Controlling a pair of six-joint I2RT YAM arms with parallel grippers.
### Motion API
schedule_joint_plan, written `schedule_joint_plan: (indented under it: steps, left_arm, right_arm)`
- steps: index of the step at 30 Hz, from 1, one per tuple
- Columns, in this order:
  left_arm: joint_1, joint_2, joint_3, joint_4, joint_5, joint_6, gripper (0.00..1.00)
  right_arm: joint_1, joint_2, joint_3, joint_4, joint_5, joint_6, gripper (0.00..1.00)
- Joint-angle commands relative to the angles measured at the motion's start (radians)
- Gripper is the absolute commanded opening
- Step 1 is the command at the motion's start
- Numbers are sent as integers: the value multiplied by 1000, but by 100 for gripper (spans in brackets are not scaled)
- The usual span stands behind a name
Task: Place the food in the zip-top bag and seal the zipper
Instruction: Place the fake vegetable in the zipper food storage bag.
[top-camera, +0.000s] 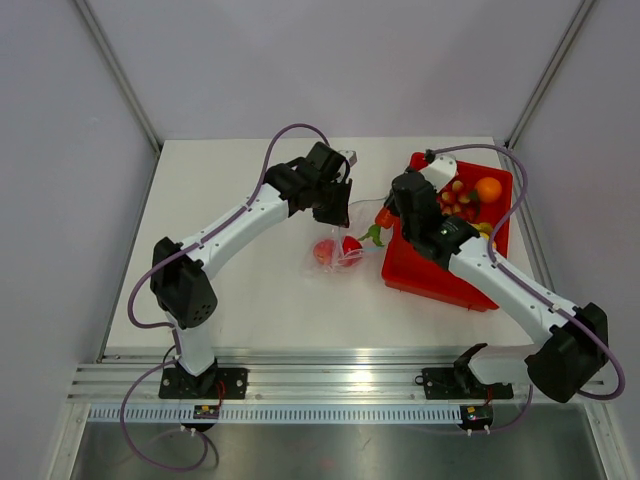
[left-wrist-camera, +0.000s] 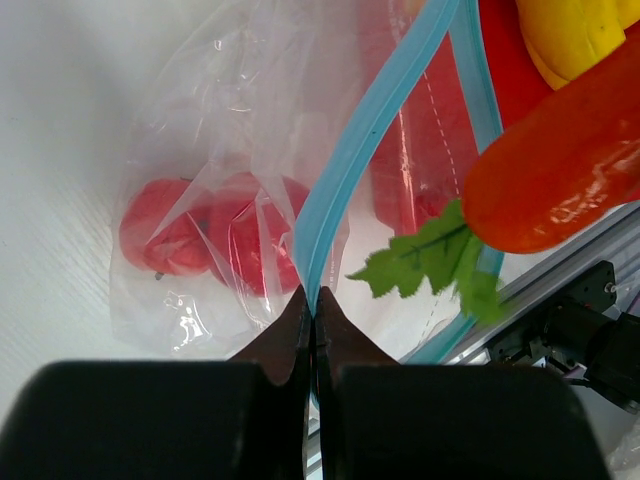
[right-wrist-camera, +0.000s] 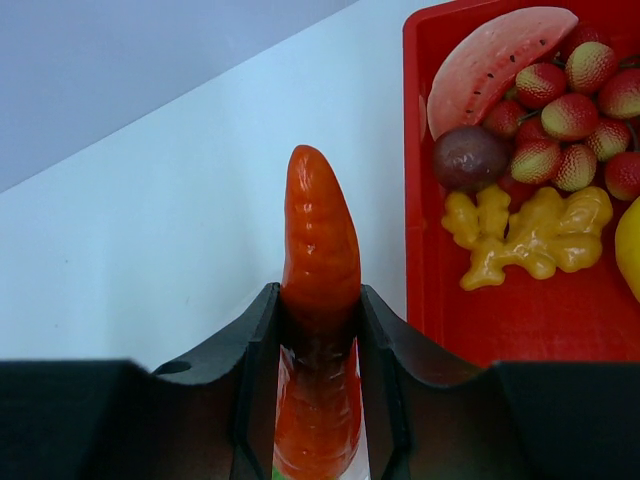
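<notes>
left gripper: fingers pressed together on the zipper, one lip of the zip-top bag | right gripper: pinching a carrot, leafy end at the bag mouth, just left of the red tray | in bag: red food | risk: only one lip is held, so the carrot may push the mouth shut or snag on the strip

table: plain white, far as we see
tray: red, sits on its right side
rail: silver, near edge
</notes>
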Motion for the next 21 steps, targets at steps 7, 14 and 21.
schedule_joint_plan:
  steps: [7,14,21]
  left_arm:
    - [2,-32,68,11,62,-3,0]
    - [4,-2,120,-2,97,-11,0]
    - [16,-2,141,-12,112,-14,0]
  right_arm:
    - [71,-28,-157,326,252,1,0]
    - [167,64,-141,438,433,-45,0]
    - [237,171,-153,569,487,-151,2]
